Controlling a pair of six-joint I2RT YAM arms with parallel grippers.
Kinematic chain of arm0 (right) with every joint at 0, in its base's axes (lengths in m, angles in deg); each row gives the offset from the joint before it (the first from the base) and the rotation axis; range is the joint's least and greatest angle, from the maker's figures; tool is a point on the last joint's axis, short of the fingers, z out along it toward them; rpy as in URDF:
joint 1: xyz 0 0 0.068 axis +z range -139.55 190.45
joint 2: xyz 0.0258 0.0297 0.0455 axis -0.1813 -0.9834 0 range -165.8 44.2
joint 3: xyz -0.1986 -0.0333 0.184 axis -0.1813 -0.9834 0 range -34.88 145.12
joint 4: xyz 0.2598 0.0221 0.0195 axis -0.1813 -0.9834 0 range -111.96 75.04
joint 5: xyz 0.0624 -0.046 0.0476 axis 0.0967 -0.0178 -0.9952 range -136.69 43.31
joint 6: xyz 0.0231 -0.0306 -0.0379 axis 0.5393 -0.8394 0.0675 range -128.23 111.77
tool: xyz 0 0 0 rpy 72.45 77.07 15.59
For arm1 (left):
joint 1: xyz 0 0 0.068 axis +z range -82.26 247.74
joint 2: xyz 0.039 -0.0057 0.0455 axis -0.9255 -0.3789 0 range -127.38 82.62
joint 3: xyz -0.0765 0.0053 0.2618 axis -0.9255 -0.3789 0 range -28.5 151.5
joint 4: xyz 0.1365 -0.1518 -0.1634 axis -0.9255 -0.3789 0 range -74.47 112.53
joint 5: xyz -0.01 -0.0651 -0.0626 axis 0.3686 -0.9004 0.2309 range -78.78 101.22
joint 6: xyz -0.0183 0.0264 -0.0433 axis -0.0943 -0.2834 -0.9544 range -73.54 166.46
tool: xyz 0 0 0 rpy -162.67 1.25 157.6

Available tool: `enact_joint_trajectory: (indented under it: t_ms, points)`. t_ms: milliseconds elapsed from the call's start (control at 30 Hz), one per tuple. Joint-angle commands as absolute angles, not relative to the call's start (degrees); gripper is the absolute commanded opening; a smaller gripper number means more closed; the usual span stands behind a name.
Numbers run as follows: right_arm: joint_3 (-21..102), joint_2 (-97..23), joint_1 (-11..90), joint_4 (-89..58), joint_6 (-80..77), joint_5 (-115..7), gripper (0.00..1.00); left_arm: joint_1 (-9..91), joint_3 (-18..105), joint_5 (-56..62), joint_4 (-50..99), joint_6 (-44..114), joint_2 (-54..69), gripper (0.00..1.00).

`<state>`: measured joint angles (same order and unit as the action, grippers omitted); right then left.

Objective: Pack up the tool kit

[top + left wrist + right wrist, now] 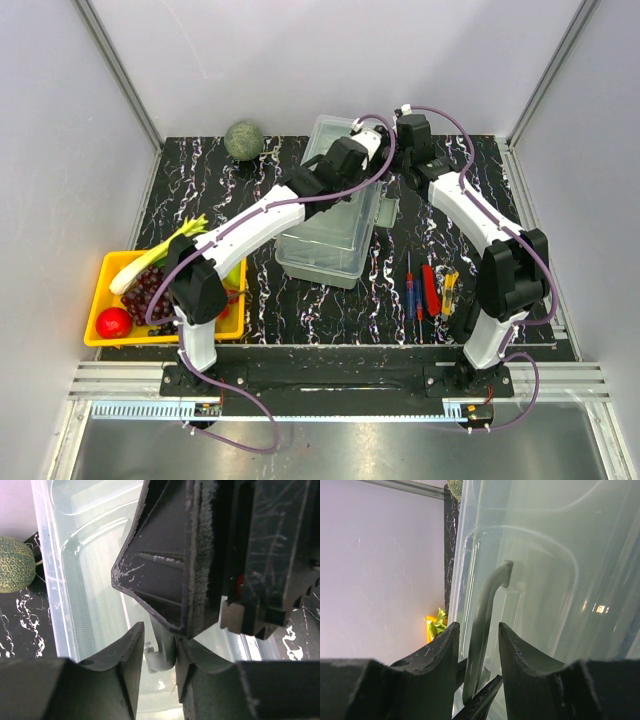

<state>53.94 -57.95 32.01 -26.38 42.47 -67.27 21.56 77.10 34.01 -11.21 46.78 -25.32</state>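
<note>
A yellow tray (96, 300) sits at lower left of the top view. The clear plastic storage box (330, 245) stands mid-frame. The left gripper (160, 640) pinches its grey lid handle (492, 587). The right gripper (479, 630) straddles the same handle, with slim gaps either side. The hand tools (430, 288) lie at lower right.

Right wrist view: grey curved plastic lid handle (490, 595) lower end hidden behind right gripper (478, 626), contact unclear; small yellow-green produce at left.
</note>
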Motion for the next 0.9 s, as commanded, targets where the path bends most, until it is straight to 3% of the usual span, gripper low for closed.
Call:
enact_joint_trajectory:
  t_ms: [0,133,233,400,567,867]
  points:
    - [53.54,-55.12,32.42,-23.40,42.83,-67.26,0.43,21.24,79.43,38.20,-9.37,46.99,-26.54,0.31]
    - [53.10,-54.16,32.42,-25.15,42.83,-64.37,0.48,21.24,79.87,39.35,-10.08,46.64,-26.72,0.19]
    - [52.05,-53.19,32.16,-26.91,43.36,-61.03,0.59,21.42,79.96,40.40,-10.70,46.64,-26.72,0.09]
    - [48.45,-49.15,29.97,-27.44,44.59,-56.10,0.78,21.59,80.92,41.02,-11.84,44.00,-26.89,0.00]
    - [44.23,-43.53,26.45,-27.44,44.33,-53.20,0.85,22.73,81.89,40.58,-13.24,42.86,-26.72,0.00]
    - [32.63,-31.66,22.22,-28.58,40.83,-52.14,0.85,24.76,90.31,36.10,-19.12,36.80,-25.31,0.00]
